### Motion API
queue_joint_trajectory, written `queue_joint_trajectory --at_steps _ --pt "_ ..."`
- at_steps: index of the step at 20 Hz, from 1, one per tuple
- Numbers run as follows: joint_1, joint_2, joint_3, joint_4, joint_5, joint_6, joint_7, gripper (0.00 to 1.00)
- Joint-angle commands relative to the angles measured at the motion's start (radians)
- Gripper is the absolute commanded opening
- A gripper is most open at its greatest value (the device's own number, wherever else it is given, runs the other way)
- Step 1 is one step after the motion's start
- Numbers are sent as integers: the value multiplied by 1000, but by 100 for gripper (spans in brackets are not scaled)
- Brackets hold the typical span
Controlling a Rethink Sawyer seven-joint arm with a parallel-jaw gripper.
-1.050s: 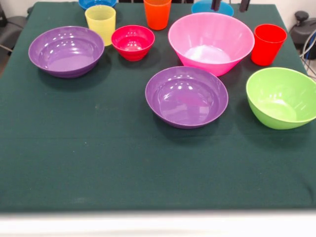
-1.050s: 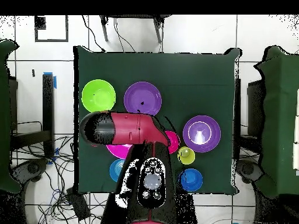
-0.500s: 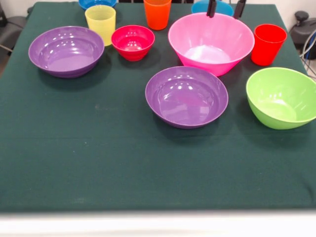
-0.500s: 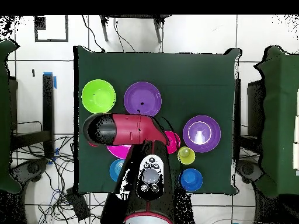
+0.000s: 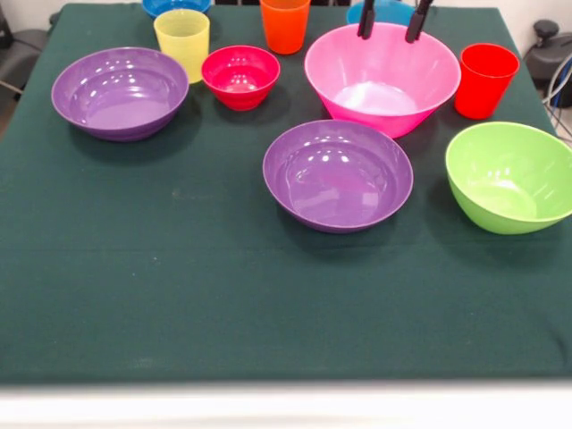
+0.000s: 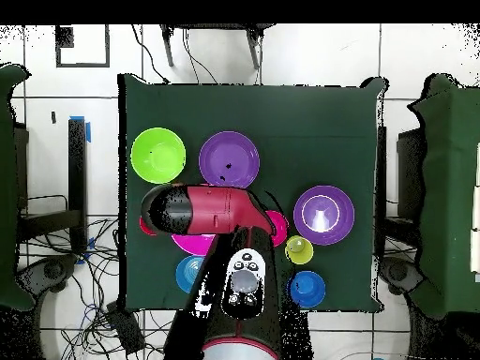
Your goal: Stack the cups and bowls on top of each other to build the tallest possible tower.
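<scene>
A pale strip runs along the near edge of the table, and beyond it a dark green cloth (image 5: 179,295) covers the whole top; the front half of the cloth is bare. Nothing is stacked: every cup and bowl stands separately on the cloth.

Nearest, around the middle, sits a purple bowl (image 5: 338,175), with the lime green bowl (image 5: 509,177) to its right near the table edge. Farther back on the left is the second purple bowl (image 5: 120,92). Behind the middle purple bowl stands the big pink bowl (image 5: 382,79), with the red cup (image 5: 484,80) just beside it on the right and the small crimson bowl (image 5: 240,77) to its left. The yellow cup (image 5: 182,42) stands between the crimson bowl and the left purple bowl, slightly farther back. The orange cup (image 5: 285,24) is at the back edge, and a dark blue bowl (image 5: 176,6) and a light blue bowl (image 5: 386,12) show partly at the top.

The gripper (image 5: 390,25) hangs over the near half of the pink bowl, its two dark fingers spread apart and holding nothing.

From overhead, the red and black arm (image 6: 202,208) covers most of the pink bowl. The table stands on a light tiled floor (image 6: 319,52) with loose cables (image 6: 56,267), and green-covered tables flank it at both sides.
</scene>
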Motion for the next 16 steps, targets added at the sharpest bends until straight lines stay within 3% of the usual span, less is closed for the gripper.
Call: queue_joint_trajectory --at_steps 1,5,9,16 --pt "19 51 27 -28 -91 -46 71 100" --pt "24 62 7 -96 -136 -19 22 100" --pt "-33 65 35 -169 -140 52 -37 100" --pt "-99 60 85 -158 -175 31 -88 100"
